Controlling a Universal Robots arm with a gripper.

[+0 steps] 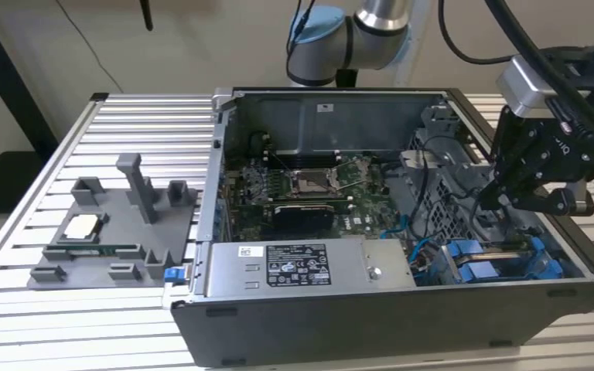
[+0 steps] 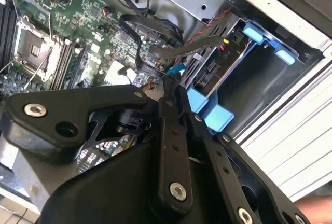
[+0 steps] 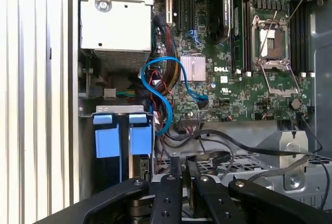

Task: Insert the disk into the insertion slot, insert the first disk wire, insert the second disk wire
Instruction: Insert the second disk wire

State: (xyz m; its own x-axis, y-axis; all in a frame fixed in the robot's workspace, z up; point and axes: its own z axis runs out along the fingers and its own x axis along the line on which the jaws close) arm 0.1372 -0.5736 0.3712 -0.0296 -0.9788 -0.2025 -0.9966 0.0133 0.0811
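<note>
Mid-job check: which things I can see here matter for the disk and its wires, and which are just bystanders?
Job:
- disk in the insertion slot
- end effector, nearest the black wires
- blue wire

Bystanders:
- power supply box
- processor socket
- grey parts tray outside the case

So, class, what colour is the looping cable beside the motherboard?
Bright blue cable, clearest in the first wrist view.

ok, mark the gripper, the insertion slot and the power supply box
gripper (image 1: 490, 202), exterior view, fingertips.
insertion slot (image 1: 503, 261), exterior view, blue rail.
power supply box (image 1: 295, 264), exterior view, its label.
</note>
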